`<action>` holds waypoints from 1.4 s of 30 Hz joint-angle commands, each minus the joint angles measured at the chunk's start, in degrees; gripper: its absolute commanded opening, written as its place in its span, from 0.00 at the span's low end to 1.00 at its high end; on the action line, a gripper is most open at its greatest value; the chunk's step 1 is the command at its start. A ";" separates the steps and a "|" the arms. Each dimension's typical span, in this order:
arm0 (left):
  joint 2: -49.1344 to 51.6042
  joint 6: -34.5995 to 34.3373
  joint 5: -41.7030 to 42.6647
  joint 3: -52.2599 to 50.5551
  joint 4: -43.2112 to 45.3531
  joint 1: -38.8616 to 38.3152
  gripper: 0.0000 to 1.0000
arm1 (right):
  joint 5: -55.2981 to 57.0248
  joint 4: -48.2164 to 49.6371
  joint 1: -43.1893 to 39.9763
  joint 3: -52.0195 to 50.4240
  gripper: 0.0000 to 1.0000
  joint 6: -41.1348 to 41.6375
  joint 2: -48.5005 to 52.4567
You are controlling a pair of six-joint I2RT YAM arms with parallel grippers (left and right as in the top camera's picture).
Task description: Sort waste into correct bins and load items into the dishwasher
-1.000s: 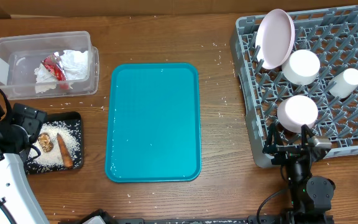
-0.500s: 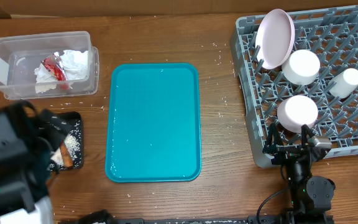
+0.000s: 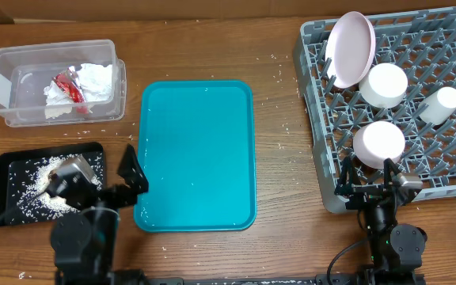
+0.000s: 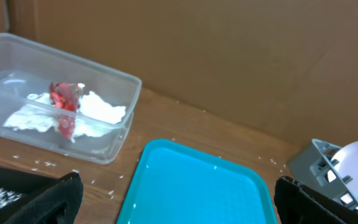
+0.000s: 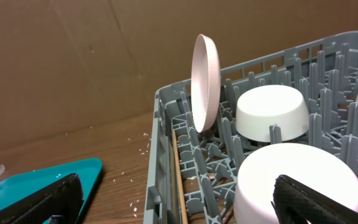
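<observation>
The clear tub (image 3: 54,79) at the back left holds the crumpled white napkin (image 3: 93,79) and red wrapper (image 3: 68,87); both show in the left wrist view too, napkin (image 4: 101,109) and wrapper (image 4: 64,102). White rice (image 3: 34,194) lies in the black tray (image 3: 6,170). My left gripper (image 3: 101,178) stands open between the black tray and the teal tray, empty (image 4: 185,205). The grey dish rack (image 3: 323,158) holds a pinkish plate (image 3: 351,47) on edge, two upturned white bowls (image 3: 382,85) (image 3: 378,142) and a small cup (image 3: 439,104). A thin wooden stick (image 5: 179,177) lies along the rack's wall. My right gripper (image 3: 370,188) stands open at the rack's near edge, empty (image 5: 179,202).
A large teal tray (image 3: 196,154) lies in the middle of the wooden table. Loose rice grains (image 3: 283,127) are scattered on the wood between the teal tray and the rack. A brown cardboard wall (image 4: 229,56) backs the table.
My left arm has swung from the table's left edge over the black tray to the near side, beside the teal tray. The right arm has not moved.
</observation>
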 commanded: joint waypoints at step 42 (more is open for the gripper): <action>-16.85 -0.07 -0.50 -26.77 14.80 -0.35 1.00 | 0.52 0.31 0.37 -0.61 1.00 -0.17 -0.68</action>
